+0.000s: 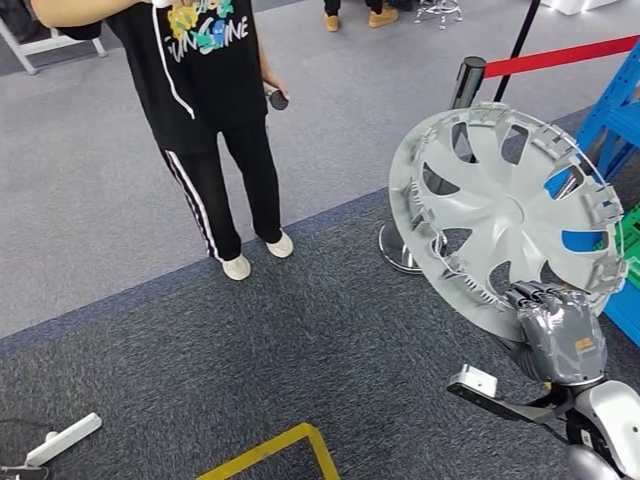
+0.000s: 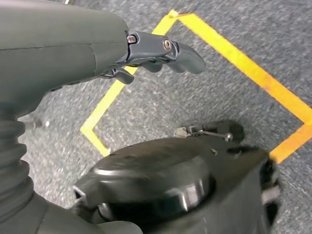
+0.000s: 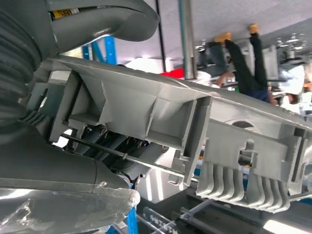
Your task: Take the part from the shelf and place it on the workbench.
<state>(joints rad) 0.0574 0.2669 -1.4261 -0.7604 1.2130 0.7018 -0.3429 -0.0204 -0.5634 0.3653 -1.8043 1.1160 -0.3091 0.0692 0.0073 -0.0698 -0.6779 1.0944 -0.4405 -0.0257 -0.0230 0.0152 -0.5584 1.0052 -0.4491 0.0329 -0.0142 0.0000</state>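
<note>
Grey plastic spoked wheel cover [image 1: 507, 215] gripped by right hand [image 1: 558, 330]; left hand [image 2: 162, 51] empty, fingers apart.

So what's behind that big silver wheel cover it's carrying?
Through the openings of the wheel cover held by the right robot hand you glimpse a blue rack, something green and grey carpet. A chrome post rises behind its top edge. The solid spokes hide the rest.

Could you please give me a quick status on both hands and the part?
Right hand grips the wheel cover by its lower rim, held up off the shelf. Left hand empty, hanging over the carpet. Person standing ahead-left.
</note>
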